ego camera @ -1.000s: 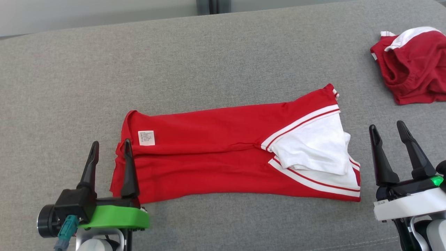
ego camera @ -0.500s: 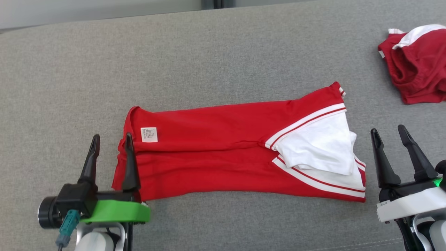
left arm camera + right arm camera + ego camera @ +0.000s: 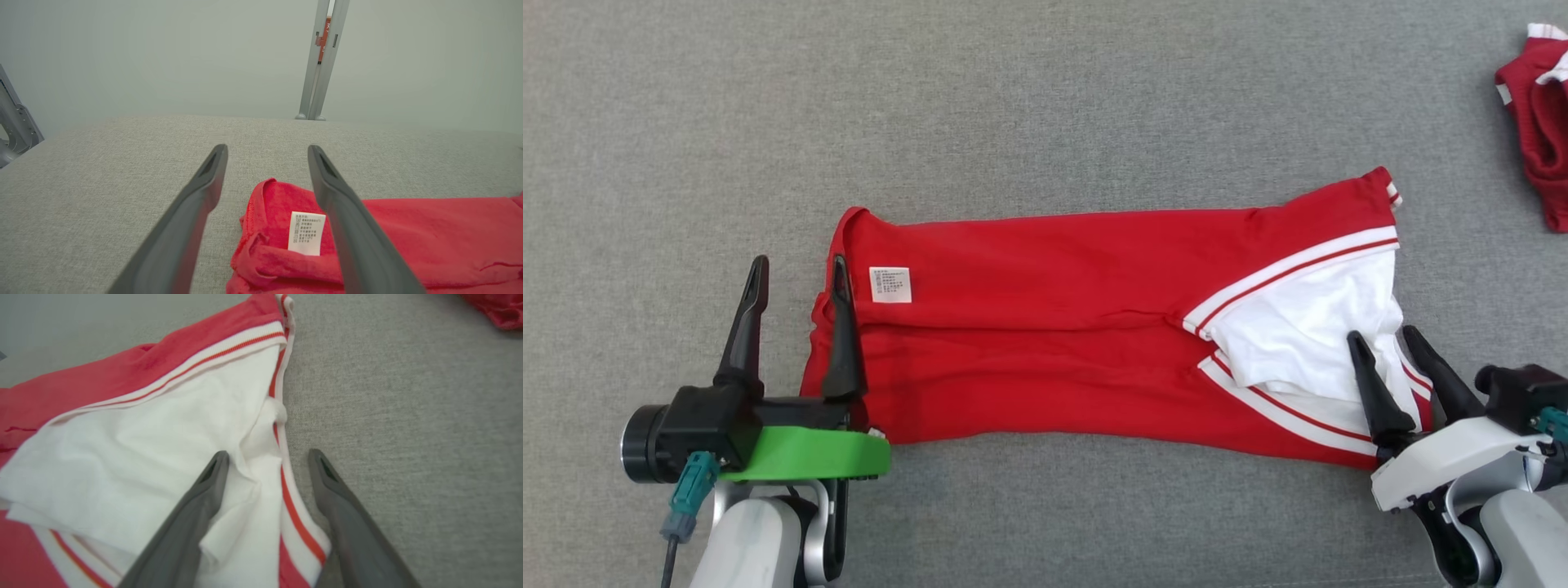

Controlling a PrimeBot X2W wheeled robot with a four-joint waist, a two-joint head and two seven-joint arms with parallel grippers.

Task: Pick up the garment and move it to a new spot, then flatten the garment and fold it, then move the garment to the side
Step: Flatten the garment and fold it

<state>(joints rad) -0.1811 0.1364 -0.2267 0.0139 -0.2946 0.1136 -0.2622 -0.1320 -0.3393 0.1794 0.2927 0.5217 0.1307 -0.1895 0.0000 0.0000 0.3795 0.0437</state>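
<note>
The garment (image 3: 1054, 327), red with a white panel and white stripes, lies folded into a long strip across the grey padded surface (image 3: 1013, 106). A white label (image 3: 890, 284) sits near its left end. My left gripper (image 3: 799, 269) stands open at that end, its right finger over the hem and its left finger over bare grey. In the left wrist view the hem and label (image 3: 306, 232) lie between the fingers of the left gripper (image 3: 267, 149). My right gripper (image 3: 1382, 335) is open over the white right end. The right wrist view has the right gripper (image 3: 268, 454) straddling the striped edge of the garment (image 3: 143, 457).
A second red-and-white garment (image 3: 1539, 122) lies crumpled at the far right, its edge (image 3: 494, 310) at the top of the right wrist view. Beyond the surface's far edge stand a grey post (image 3: 318, 61) and a pale wall.
The head camera has tipped down and closer. My right gripper has moved left from beside the garment to over its white end. The left gripper keeps its place at the left hem.
</note>
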